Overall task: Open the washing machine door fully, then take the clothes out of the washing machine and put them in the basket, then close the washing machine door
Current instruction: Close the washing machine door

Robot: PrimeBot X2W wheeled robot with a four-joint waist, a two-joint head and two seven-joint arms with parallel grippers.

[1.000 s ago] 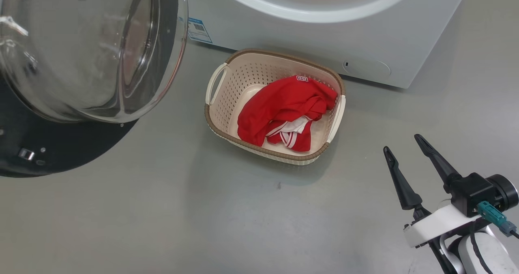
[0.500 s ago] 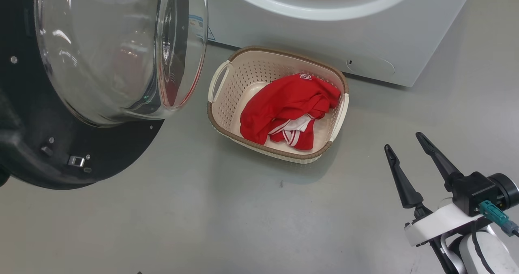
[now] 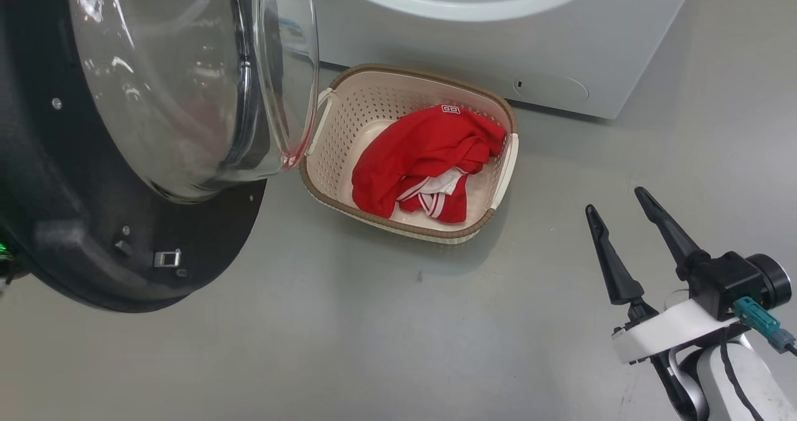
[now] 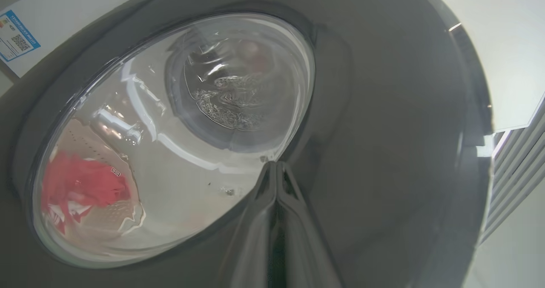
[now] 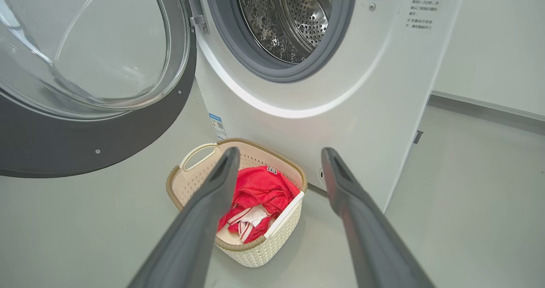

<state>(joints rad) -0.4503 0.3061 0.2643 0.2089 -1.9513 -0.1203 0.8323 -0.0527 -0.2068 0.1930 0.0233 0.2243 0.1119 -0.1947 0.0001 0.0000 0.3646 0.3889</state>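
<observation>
The washing machine door point(image 3: 93, 234) stands part open at the left, and its glass bowl point(image 3: 187, 78) overlaps the basket's left handle. My left gripper point(image 4: 274, 165) is shut, with its tips against the door's dark outer face point(image 4: 383, 130) beside the glass. The red clothes point(image 3: 423, 159) lie in the cream basket point(image 3: 324, 184) on the floor in front of the white washing machine point(image 3: 498, 53). They also show faintly through the glass point(image 4: 81, 185). My right gripper point(image 3: 615, 200) hangs open to the right of the basket, holding nothing. In the right wrist view its fingers point(image 5: 213, 190) frame the basket point(image 5: 255, 254) and the bare steel drum point(image 5: 298, 19).
Grey floor point(image 3: 373, 346) spreads all round the basket. The machine's right front corner point(image 3: 613, 113) is near my right arm. A white wall and skirting point(image 5: 489, 100) run to the right of the machine.
The door has swung round toward the machine, its glass bowl now over the basket's left handle. The head view has shifted slightly. My right gripper stays open in the same place.
</observation>
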